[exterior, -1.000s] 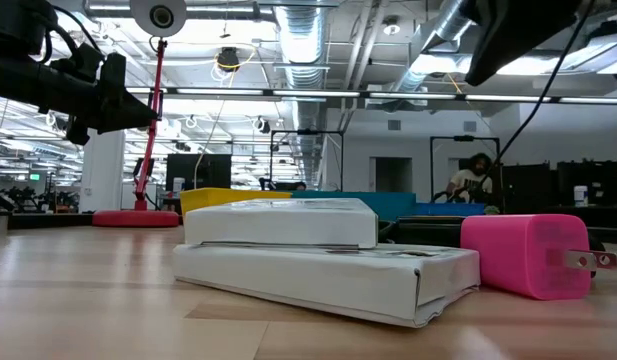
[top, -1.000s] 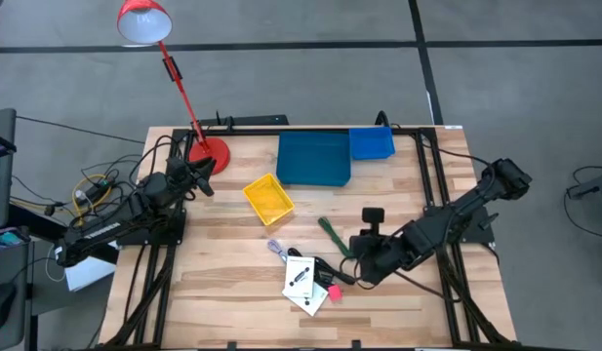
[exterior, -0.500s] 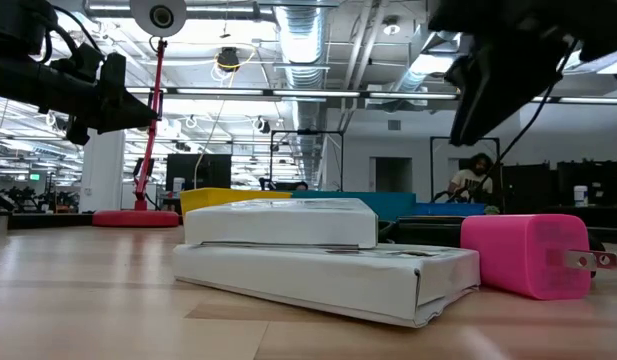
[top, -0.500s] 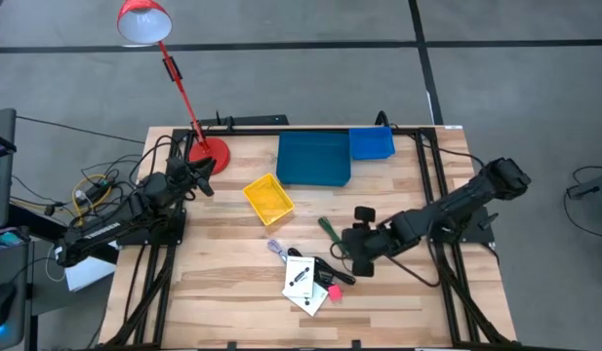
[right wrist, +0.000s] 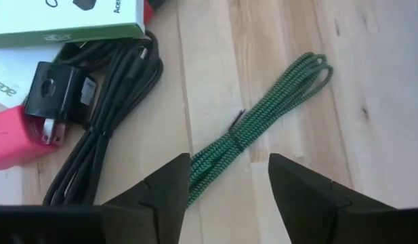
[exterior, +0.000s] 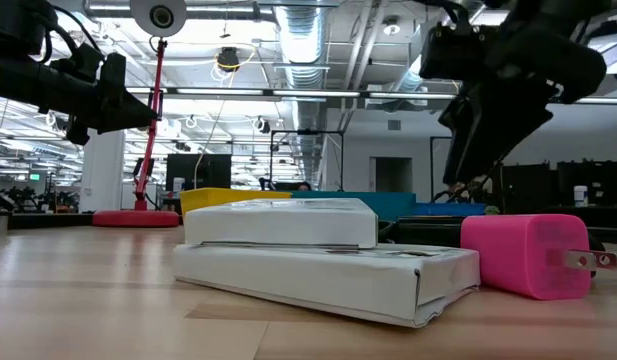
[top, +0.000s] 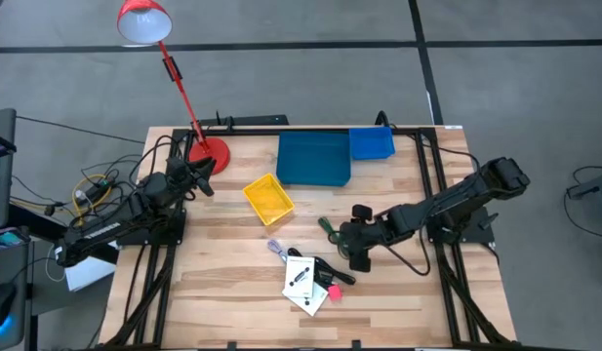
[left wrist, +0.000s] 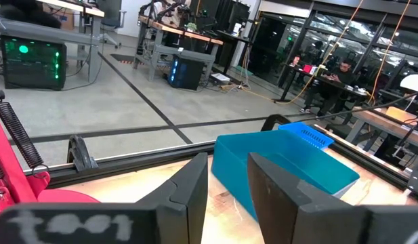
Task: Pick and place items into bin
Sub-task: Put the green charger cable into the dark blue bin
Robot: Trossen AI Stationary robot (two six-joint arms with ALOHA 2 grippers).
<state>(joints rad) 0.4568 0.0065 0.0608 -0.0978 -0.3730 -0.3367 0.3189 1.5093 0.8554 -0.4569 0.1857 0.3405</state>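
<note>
A green braided cable (right wrist: 269, 112), coiled into a long bundle, lies flat on the wooden table (top: 222, 283). In the high view this green cable (top: 329, 230) is near the table's middle. My right gripper (right wrist: 229, 177) hovers open just above its near end, one finger on either side, touching nothing. Next to it lie a black cable (right wrist: 107, 115) with a black adapter (right wrist: 53, 95), a pink charger (exterior: 528, 255) and stacked white boxes (top: 302, 283). My left gripper (left wrist: 229, 183) waits slightly open above the table's far left, by the lamp base.
A yellow bin (top: 268, 198) stands left of the middle, with a large blue bin (top: 313, 158) and a smaller blue bin (top: 372, 143) at the far edge. A red lamp (top: 205, 151) stands at the far left. A pale purple cable bundle lies near the boxes.
My right gripper has come down over the green cable. None of the items has moved.
</note>
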